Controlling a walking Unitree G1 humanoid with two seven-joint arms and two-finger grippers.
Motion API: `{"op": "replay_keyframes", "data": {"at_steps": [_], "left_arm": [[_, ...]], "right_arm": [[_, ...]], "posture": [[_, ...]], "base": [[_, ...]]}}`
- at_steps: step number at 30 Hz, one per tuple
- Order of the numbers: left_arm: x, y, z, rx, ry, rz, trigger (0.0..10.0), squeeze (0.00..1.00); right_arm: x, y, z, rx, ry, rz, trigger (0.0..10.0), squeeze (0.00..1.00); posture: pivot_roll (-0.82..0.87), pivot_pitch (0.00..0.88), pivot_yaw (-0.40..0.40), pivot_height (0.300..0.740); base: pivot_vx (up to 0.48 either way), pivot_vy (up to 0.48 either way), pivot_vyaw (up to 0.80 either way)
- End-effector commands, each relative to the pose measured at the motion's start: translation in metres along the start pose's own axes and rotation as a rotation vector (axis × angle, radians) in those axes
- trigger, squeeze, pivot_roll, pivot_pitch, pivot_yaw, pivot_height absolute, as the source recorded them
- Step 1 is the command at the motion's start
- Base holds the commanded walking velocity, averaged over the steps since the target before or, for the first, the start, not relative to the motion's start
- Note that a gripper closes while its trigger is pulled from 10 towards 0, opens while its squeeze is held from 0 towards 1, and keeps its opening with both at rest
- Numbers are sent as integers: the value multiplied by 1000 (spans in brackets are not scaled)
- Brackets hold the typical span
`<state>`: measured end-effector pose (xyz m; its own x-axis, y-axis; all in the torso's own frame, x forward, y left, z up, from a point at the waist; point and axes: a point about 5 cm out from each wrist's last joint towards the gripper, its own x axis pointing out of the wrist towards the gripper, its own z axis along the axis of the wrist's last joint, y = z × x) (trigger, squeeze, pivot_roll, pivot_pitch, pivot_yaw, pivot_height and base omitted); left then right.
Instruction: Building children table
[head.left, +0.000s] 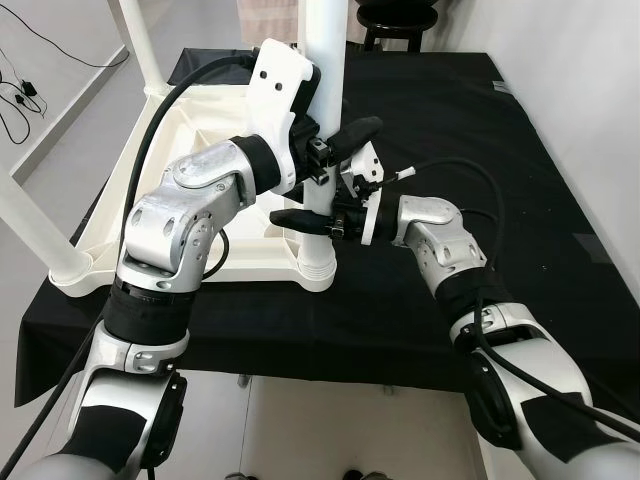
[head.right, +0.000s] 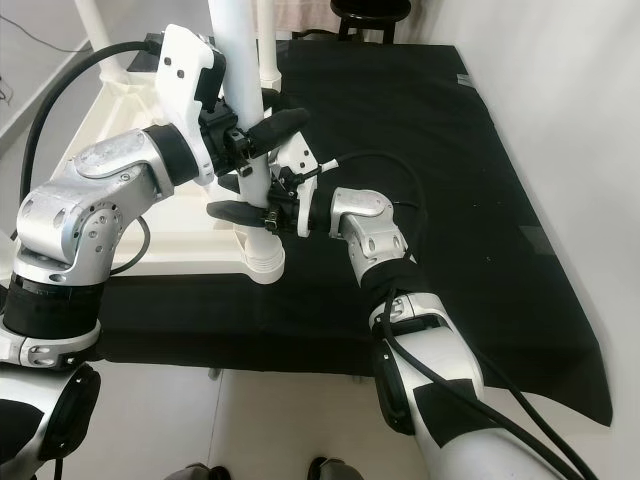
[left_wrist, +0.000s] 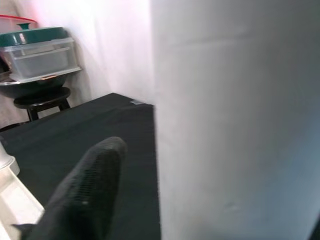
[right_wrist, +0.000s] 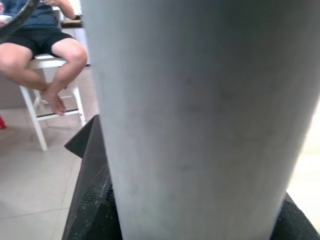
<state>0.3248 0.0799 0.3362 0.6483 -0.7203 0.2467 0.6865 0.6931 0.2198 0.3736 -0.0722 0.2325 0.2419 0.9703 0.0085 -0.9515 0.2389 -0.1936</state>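
I am standing at a black cloth (head.left: 420, 120) on which the white table (head.left: 150, 200) is lying upside down, its legs pointing up. Both my grippers are working on the leg (head.left: 322, 60) at the table's near right corner, where the leg is standing upright in its ribbed socket (head.left: 318, 268).

My left gripper (head.left: 335, 150) is reaching in from the left, higher on the leg. One black finger (head.left: 355, 131) is showing on the leg's right side; in the left wrist view that finger (left_wrist: 87, 195) is lying beside the leg (left_wrist: 235, 120), just beside it or touching, with the cloth (left_wrist: 75, 130) behind. I am wrapping this gripper round the leg.

My right gripper (head.left: 312, 222) is coming in from the right, lower, just above the socket. One finger (head.left: 300, 219) is sticking out on the leg's left side. In the right wrist view the leg (right_wrist: 200, 110) is sitting between my black fingers (right_wrist: 92, 210), so I am pinching it.

In that same view a person (right_wrist: 40, 50) is sitting on a white stool (right_wrist: 37, 110), bare feet on its rung. Behind the cloth a black stool (left_wrist: 42, 100) is carrying stacked containers (left_wrist: 40, 55).
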Motion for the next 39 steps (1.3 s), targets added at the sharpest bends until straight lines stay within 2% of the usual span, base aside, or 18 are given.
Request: {"op": "replay_keyframes", "data": {"at_steps": [1,3,4,6,8,9,10,13,27,28,31,32,33,35,36,37,38,39], "left_arm": [[-4,1,-6,-13,26,4,10000,1000],[-4,1,-6,-13,26,4,10000,1000],[-13,6,2,-2,-1,36,10000,0],[-39,13,21,31,-57,102,10000,0],[-39,13,21,31,-57,102,10000,0],[-58,15,29,53,-66,139,10000,0],[-58,15,29,53,-66,139,10000,0],[-104,-3,20,45,-8,166,10000,0],[-138,-47,-59,-135,190,191,10000,0],[-141,-56,-68,-135,237,168,10000,0],[-142,-61,-72,-133,266,152,10000,0],[-146,-67,-78,-122,311,139,10000,0],[-148,-72,-86,-127,340,132,10000,0],[-149,-78,-93,-145,353,126,10000,0],[-148,-83,-99,-160,358,116,10000,0],[-147,-86,-103,-171,357,109,10000,0],[-146,-90,-106,-176,355,104,10000,0],[-146,-90,-106,-176,355,104,10000,0]], "right_arm": [[4,10,-27,62,76,-26,0,0],[4,10,-27,62,76,-26,0,0],[1,9,-33,77,118,-117,0,0],[-5,13,-51,87,256,-334,0,0],[-5,13,-51,87,256,-334,0,0],[-10,26,-67,134,332,-526,0,0],[-10,26,-67,134,332,-526,0,0],[-19,44,-84,246,341,-863,0,0],[-9,44,-75,259,287,-907,0,0],[-7,47,-71,261,277,-886,10000,0],[-6,50,-69,262,270,-871,10000,0],[-4,51,-64,240,256,-841,10000,345],[-1,48,-57,245,199,-755,10000,1000],[-2,40,-49,241,132,-694,10000,1000],[-4,31,-39,239,68,-601,10000,357],[-6,26,-33,239,29,-544,10000,357],[-7,23,-28,241,3,-472,10000,0],[-7,23,-28,241,3,-472,10000,0]], "posture": [[35,134,-35,740],[35,134,-35,740],[17,138,-43,740],[12,146,-58,740],[12,146,-58,740],[20,158,-79,740],[20,158,-79,740],[53,154,-68,740],[49,144,-47,740],[52,143,-44,740],[52,143,-44,740],[53,144,-44,740],[54,143,-43,740],[60,144,-46,740],[60,144,-46,740],[58,144,-48,740],[55,145,-47,740],[55,145,-47,740]], "base": [[0,0,0],[0,0,0],[0,0,0],[0,0,0],[0,0,0],[0,0,0],[0,0,0],[0,0,0],[0,0,0],[0,0,0],[0,0,0],[0,0,0],[0,0,0],[0,0,0],[0,0,0],[0,0,0],[0,0,0],[0,0,0]]}}
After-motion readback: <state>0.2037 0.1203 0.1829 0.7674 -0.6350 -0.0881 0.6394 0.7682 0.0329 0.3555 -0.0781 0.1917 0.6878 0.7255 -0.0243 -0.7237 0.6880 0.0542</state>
